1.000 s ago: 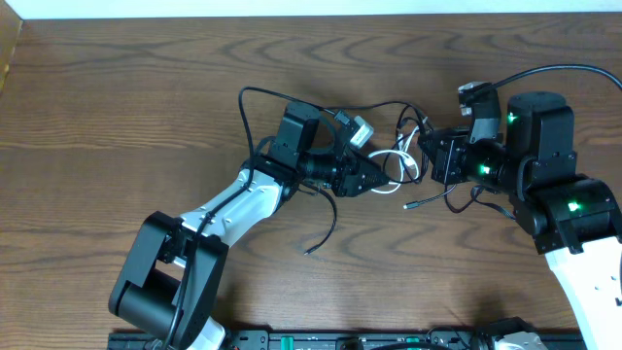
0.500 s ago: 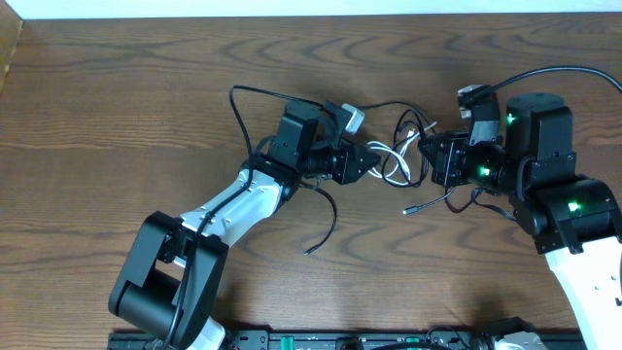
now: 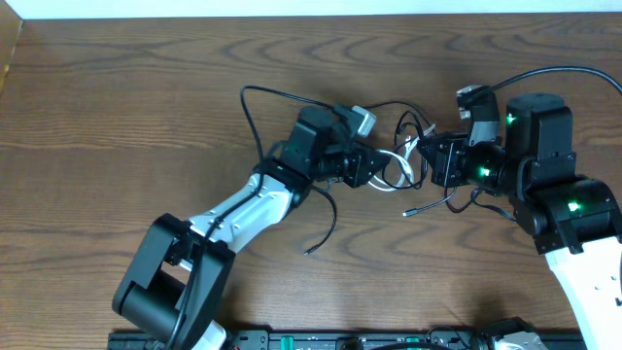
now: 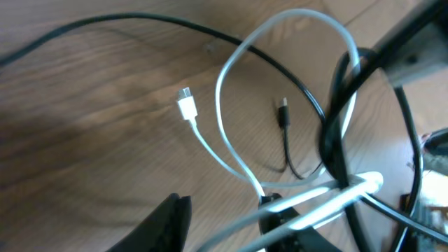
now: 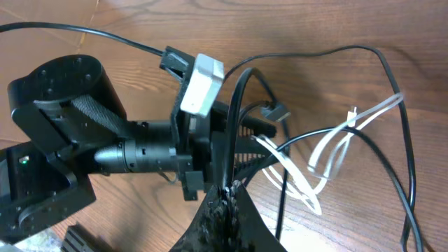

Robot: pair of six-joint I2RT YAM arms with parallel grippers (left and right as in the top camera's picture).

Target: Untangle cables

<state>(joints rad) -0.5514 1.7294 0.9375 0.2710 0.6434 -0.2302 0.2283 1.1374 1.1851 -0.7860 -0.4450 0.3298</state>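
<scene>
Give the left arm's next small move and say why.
Probably close the left gripper on the white cable running between its open jaws: the right gripper pinches the black cable, and separating the crossed cords likely needs both held.

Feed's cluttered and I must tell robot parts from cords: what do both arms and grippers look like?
Left arm: white shell between rounded black joints, pale camera block at the wrist. Right arm: mostly black, green lights, white lower link, thick black wire. Left gripper and right gripper: black fingers.
</scene>
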